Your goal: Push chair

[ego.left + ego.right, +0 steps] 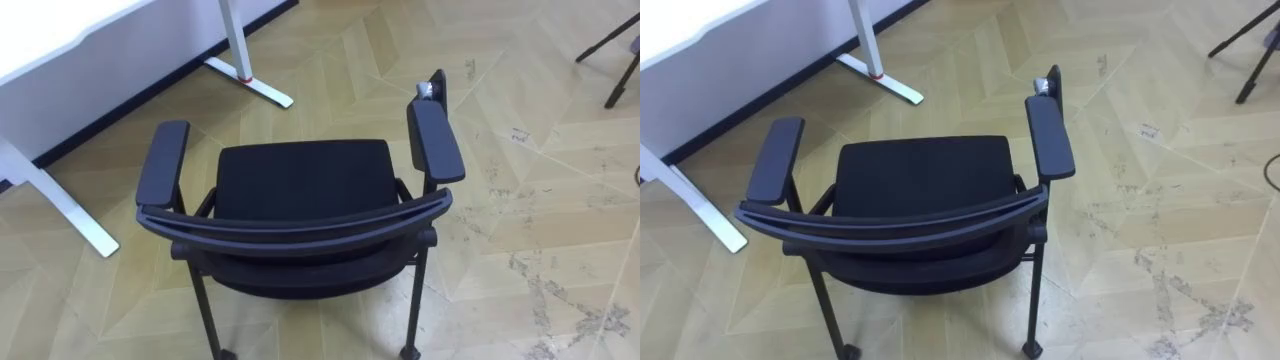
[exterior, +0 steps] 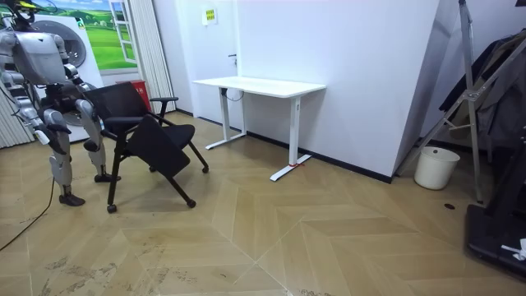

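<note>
A black chair [image 1: 300, 185] with two padded armrests and small wheels stands on the wood floor right below me. Its curved backrest top [image 1: 300, 222] is nearest to me and the seat faces away, toward a white desk [image 1: 60, 30]. In the room view I stand upright behind the chair [image 2: 140, 131], at the room view's left. My right hand [image 2: 43, 115] hangs low by my hip, too small to read.
The desk's white legs and feet [image 1: 250, 85] lie ahead on the left, another foot [image 1: 70, 210] close to the chair's left side. Dark tripod legs [image 1: 615, 50] stand at the far right. A white bucket [image 2: 436, 167] sits by the wall.
</note>
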Motion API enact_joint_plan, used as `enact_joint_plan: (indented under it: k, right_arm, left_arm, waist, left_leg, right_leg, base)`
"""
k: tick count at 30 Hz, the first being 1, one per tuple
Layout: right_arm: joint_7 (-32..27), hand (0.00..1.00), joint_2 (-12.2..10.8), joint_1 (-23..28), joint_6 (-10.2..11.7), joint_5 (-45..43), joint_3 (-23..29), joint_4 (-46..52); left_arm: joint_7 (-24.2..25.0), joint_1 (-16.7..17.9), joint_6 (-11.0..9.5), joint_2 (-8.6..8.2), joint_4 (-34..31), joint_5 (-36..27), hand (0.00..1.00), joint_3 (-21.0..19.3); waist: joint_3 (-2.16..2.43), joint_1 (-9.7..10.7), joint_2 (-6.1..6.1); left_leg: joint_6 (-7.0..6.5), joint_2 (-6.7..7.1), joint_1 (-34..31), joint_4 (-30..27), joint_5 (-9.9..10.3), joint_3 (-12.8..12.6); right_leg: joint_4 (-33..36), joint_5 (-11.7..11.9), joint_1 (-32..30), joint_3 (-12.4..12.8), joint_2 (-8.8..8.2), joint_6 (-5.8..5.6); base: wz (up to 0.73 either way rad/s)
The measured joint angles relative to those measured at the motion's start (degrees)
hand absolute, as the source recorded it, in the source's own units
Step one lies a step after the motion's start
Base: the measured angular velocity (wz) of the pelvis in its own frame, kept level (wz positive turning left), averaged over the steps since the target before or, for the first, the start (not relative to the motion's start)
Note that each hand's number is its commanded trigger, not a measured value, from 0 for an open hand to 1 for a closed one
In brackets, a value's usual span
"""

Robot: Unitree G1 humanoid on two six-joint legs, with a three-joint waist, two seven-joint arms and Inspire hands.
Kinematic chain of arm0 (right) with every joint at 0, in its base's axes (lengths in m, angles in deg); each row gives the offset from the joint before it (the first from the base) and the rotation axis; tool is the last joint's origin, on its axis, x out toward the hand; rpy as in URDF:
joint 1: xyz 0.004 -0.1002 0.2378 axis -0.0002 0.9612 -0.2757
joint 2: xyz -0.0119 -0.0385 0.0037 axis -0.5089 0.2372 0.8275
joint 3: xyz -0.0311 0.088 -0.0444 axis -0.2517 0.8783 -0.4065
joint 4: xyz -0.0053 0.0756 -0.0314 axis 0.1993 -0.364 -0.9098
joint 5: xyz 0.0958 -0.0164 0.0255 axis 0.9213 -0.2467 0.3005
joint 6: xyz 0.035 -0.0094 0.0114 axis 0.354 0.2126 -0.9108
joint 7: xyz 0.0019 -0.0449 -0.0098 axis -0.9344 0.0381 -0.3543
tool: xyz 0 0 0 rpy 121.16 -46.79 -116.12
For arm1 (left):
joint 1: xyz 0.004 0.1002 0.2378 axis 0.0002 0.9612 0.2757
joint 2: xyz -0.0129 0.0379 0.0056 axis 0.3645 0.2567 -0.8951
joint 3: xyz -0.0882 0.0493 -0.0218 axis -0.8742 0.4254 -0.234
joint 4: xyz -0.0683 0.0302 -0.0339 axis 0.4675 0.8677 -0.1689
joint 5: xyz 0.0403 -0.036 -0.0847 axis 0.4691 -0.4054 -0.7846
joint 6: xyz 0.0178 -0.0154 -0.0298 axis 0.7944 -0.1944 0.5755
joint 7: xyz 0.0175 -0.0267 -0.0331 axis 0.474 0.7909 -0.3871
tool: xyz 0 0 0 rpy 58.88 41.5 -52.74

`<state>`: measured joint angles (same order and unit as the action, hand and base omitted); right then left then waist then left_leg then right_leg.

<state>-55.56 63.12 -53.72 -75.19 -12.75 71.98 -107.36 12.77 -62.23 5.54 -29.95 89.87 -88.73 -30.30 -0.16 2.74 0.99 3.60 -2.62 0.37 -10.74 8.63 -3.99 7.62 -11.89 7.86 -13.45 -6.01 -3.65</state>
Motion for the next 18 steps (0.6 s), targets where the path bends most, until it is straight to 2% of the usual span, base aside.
enact_joint_plan:
  k: [9, 12, 18]
  right_arm:
    - [-0.66, 0.00, -0.09, -0.17, -0.14, 0.07, 0.12, -0.69]
    - [-1.14, 0.00, -0.10, -0.17, -0.88, 0.31, 0.71, -0.69]
    - [-1.67, 0.00, -0.10, -0.24, -1.21, 0.56, 0.93, -0.69]
  left_arm:
    - [0.26, -0.13, 0.04, 0.13, 0.18, 1.05, 0.00, -1.08]
    - [0.33, -0.18, 0.11, 0.09, 0.26, 2.20, 0.00, -2.18]
    - [0.08, -0.10, 0.48, 0.04, 0.25, 1.83, 0.00, -2.42]
  waist:
    - [0.08, -0.04, 0.54]
    - [0.04, -0.08, 0.76]
    - [0.01, 0.01, 0.68]
  left_leg:
    - [0.00, 0.02, 0.15, 0.09, 0.00, -0.25]
    - [0.00, 0.02, 0.25, 0.09, 0.00, -0.25]
    - [0.00, 0.02, 0.25, 0.09, 0.00, -0.24]
  right_leg:
    - [0.04, 0.01, -0.10, 0.73, -0.01, 0.01]
    - [0.06, 0.01, 0.04, 0.74, 0.00, 0.01]
    - [-0.01, -0.04, 0.02, 0.82, -0.01, 0.06]
  base:
    - [-0.01]
    - [0.00]
    - [0.00]
